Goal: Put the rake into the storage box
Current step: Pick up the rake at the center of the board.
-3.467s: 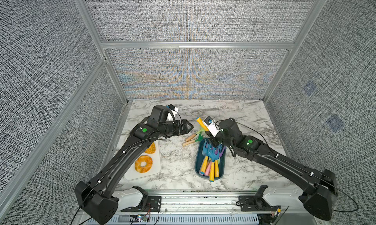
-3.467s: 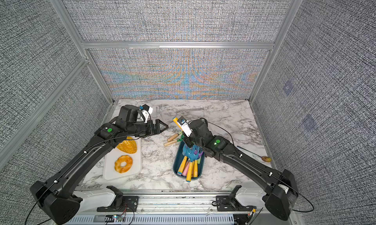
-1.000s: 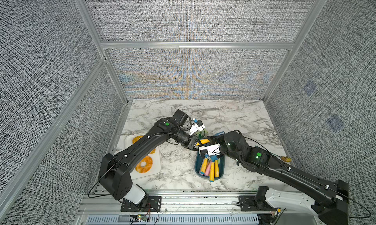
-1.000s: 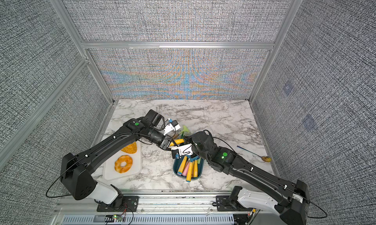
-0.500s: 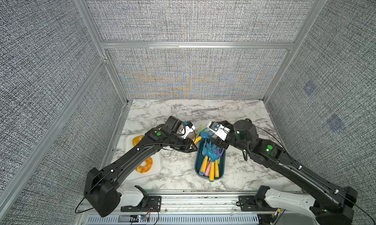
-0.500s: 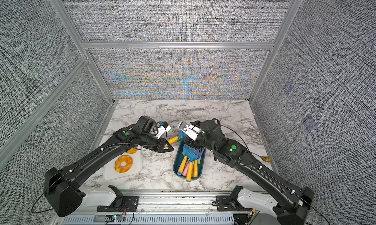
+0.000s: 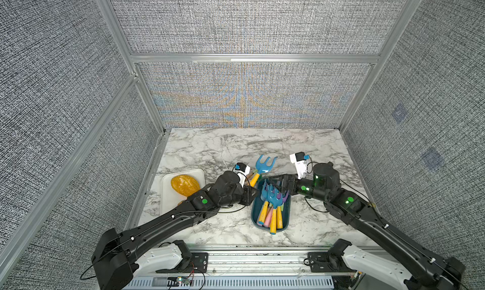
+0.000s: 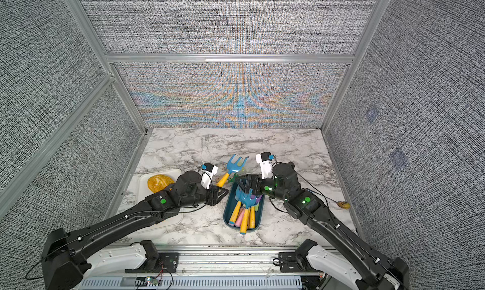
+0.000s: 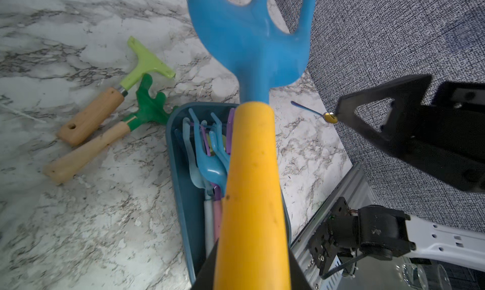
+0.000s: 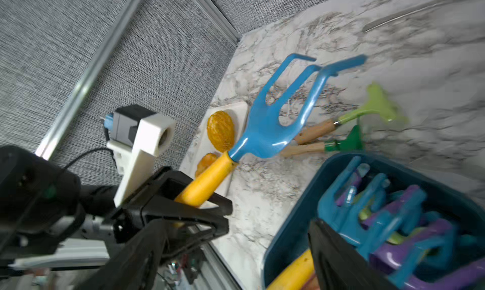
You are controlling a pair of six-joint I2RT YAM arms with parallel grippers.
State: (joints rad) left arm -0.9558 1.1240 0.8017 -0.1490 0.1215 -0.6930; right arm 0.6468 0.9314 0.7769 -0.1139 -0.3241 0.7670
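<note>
Rake point(image 7: 264, 165) clenched by its yellow handle in left pincer point(image 10: 202, 193), blue head raised over worktop point(image 7: 210, 149) just beyond storage box point(image 7: 288, 215) end, likely staged for drop-in; right pincer point(image 7: 281, 183) released, empty, over box.

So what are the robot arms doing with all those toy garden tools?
The left gripper has its fingers shut on the yellow handle of a blue rake and holds it up in the air near the far end of the teal storage box. The rake is not in the box yet. The right gripper is open and empty, hovering over that end of the box, where several other rakes already lie. Two green tools with wooden handles lie on the table beside it.
</note>
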